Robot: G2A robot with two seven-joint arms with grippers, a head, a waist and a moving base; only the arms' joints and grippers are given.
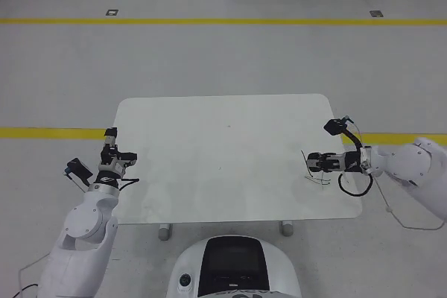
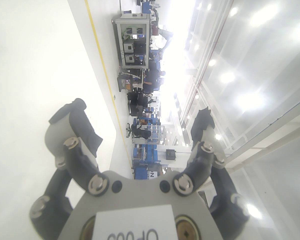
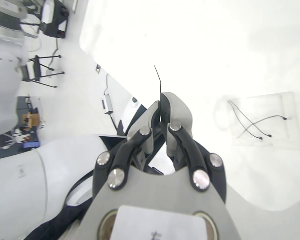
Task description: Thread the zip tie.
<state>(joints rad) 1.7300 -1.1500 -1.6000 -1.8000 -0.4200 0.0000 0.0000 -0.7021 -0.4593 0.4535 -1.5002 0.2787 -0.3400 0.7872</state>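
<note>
Pinches a black zip tie (image 3: 158, 78) in the right gripper (image 3: 161, 101) at the right of the top view, over the white worktop (image 1: 223, 156).
Holds the left gripper (image 2: 142, 111) spread wide and empty at the worktop's left edge; shows three spare ties (image 3: 250, 125) crossed in a clear tray (image 3: 287, 101) just below the right gripper.

Bare tabletop (image 1: 223, 149) gives wide passage between the left claw (image 2: 140, 109), splayed at its left edge, and the right claw (image 1: 313, 159) near its right edge. There a pinched zip tie (image 3: 158, 78) juts out, and a flat clear tray (image 3: 287, 131) of spare ties (image 3: 250, 125) lies just beside
</note>
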